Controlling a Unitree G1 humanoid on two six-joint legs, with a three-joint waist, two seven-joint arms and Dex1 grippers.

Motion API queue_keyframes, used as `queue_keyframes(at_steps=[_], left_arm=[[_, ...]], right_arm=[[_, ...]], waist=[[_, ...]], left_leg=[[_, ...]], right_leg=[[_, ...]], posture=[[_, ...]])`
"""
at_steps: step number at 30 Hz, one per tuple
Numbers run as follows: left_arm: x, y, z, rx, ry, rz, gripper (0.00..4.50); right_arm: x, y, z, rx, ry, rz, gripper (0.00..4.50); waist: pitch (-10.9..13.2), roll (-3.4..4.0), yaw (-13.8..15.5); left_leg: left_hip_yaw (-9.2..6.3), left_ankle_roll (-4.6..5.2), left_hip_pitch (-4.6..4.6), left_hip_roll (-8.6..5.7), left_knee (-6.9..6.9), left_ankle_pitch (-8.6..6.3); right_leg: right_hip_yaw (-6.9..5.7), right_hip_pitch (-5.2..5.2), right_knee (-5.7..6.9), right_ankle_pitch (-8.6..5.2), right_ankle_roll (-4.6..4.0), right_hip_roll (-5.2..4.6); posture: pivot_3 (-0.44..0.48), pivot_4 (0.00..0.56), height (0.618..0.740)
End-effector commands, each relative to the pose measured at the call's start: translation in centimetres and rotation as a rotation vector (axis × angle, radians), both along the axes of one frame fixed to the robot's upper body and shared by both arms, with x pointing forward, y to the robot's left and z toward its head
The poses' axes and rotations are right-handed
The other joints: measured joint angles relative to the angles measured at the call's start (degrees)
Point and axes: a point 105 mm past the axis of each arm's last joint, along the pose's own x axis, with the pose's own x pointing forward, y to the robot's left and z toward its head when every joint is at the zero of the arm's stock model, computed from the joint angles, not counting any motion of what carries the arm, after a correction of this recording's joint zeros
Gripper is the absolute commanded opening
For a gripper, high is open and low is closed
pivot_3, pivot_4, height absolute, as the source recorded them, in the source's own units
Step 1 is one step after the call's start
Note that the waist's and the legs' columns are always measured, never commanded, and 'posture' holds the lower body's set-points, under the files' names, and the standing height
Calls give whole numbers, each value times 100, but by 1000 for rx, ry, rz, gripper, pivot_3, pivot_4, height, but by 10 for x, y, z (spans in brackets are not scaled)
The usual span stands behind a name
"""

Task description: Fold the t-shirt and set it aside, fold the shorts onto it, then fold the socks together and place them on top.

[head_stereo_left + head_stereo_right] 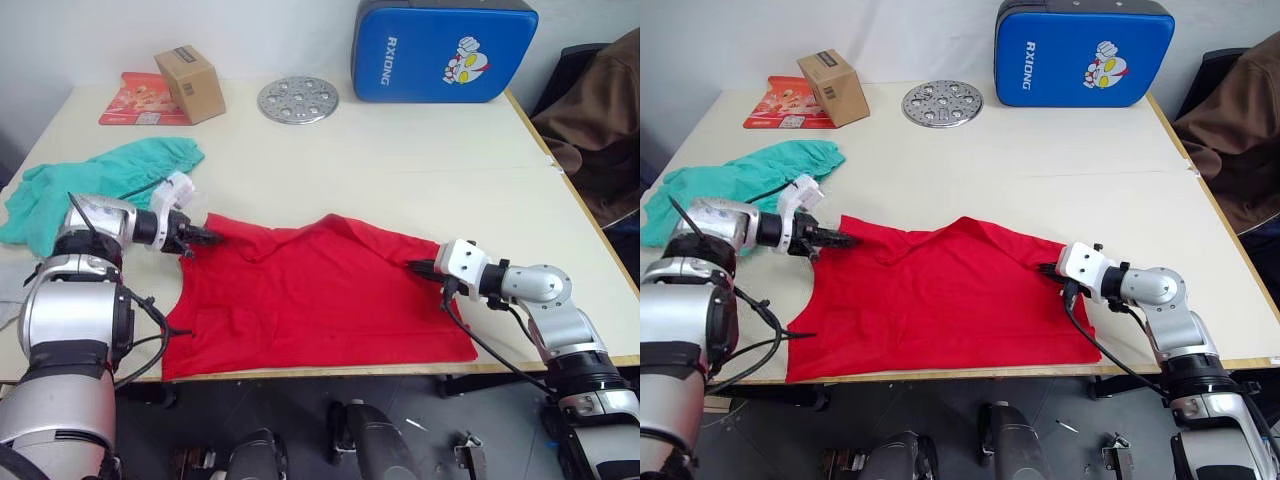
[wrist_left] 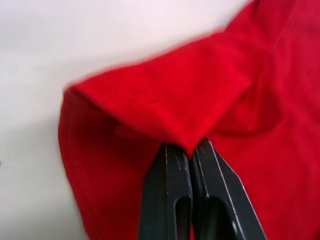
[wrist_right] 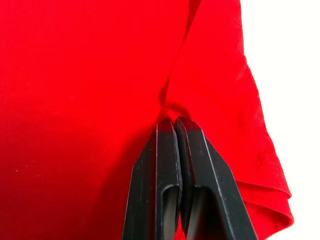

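- T-shirt [image 1: 310, 300] spread at near edge of surface [image 1: 420, 160], first fold barely begun.
- Left gripper [image 1: 208, 238] and right gripper [image 1: 420, 267]: jaws pinched on its opposite edges.
- Shorts [image 1: 100, 180] crumpled far-left, untouched; socks not made out.

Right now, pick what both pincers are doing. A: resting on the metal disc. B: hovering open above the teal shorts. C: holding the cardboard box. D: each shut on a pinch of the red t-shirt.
D: the left pincer and right pincer each pinch a fold of the t-shirt.
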Motion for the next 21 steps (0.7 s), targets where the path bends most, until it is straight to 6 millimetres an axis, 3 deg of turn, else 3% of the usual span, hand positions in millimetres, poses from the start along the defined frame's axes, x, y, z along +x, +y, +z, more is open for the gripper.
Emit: queue_keyframes(at_steps=[1, 7, 12, 17, 18, 21], left_arm=[[2, 5, 21, -85, -20, 65, 14], [1, 7, 33, -255, 63, 194, 14], [-13, -6, 51, -510, 225, 190, 14], [-33, 18, -16, -92, 341, 119, 14], [-37, 22, -25, -40, 358, 98, 14], [-45, 19, -34, -63, 414, 67, 591]], right_arm=[[-2, 5, 9, 20, -40, 13, 0], [-2, 6, 6, 20, -36, 14, 0], [-1, 5, 7, 21, -38, 9, 0], [-2, 5, 4, 22, -34, 10, 0], [-2, 6, 4, 22, -33, 10, 0], [-3, 7, 3, 23, -31, 13, 0]], waist=[[0, 0, -12], [0, 0, -15], [0, 0, -10], [-1, 2, -27], [-1, 2, -35], [-5, -34, -6]], left_leg=[[0, 0, 1, 0, 0, 0], [0, -7, 2, 5, 0, 1], [0, -7, 2, 3, 1, 1], [5, -17, 23, 2, -3, -2], [5, -22, 29, 1, -4, -4], [-2, -37, 32, 5, 2, -5]], right_leg=[[0, 0, 1, 0, 0, 0], [1, -2, 5, -1, -1, 4], [2, -2, 5, -1, -2, 3], [17, 3, 16, -5, -7, 8], [26, 2, 22, -7, -11, 13], [28, -6, 42, -18, -31, 22]], posture=[[0, 150, 740], [0, 150, 740], [0, 150, 740], [0, 150, 740], [0, 150, 740], [0, 150, 740]])
